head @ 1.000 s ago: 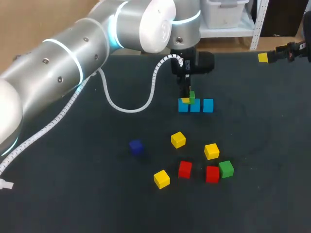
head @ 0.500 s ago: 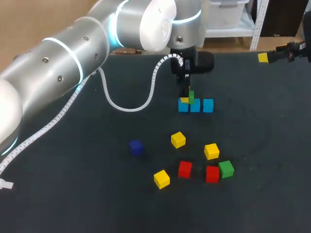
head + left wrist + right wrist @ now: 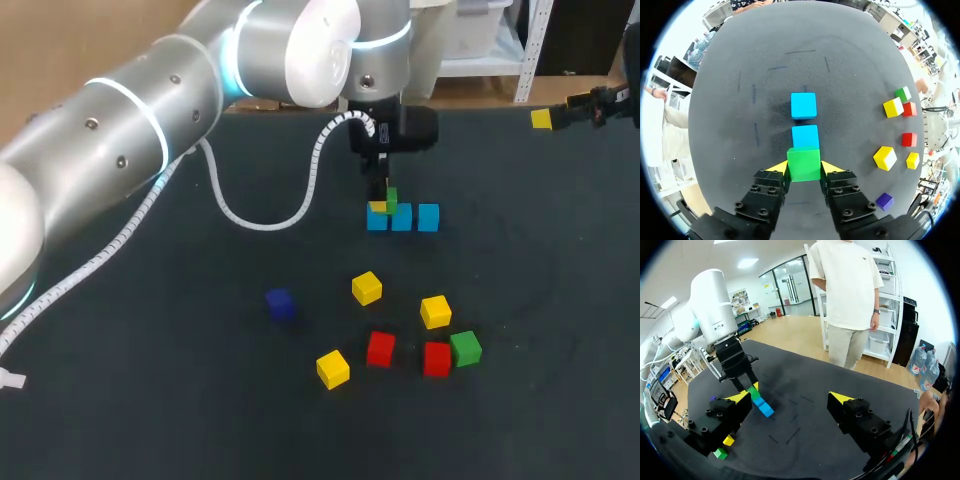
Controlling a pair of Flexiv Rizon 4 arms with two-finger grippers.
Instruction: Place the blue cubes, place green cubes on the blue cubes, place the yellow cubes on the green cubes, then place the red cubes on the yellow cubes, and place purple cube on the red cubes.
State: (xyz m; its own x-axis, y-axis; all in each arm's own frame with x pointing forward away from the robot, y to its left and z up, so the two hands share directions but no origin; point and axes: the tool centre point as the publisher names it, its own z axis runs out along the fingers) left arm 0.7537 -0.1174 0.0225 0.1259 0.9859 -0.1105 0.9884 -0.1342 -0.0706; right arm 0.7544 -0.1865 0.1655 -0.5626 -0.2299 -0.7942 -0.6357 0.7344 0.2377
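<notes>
Dark table [image 3: 150, 420], solid green cube [image 3: 803, 161], left hand [image 3: 804, 169] clamping it

The table [image 3: 740, 125] had a matt, slightly rough cover, like felt. The green cube [image 3: 803, 163] looked smooth and matt. My fingertips [image 3: 777, 169] seemed plain matt plastic. My left arm [image 3: 150, 110] had a glossy, smooth shell, and its cable [image 3: 262, 222] was ribbed.
</notes>
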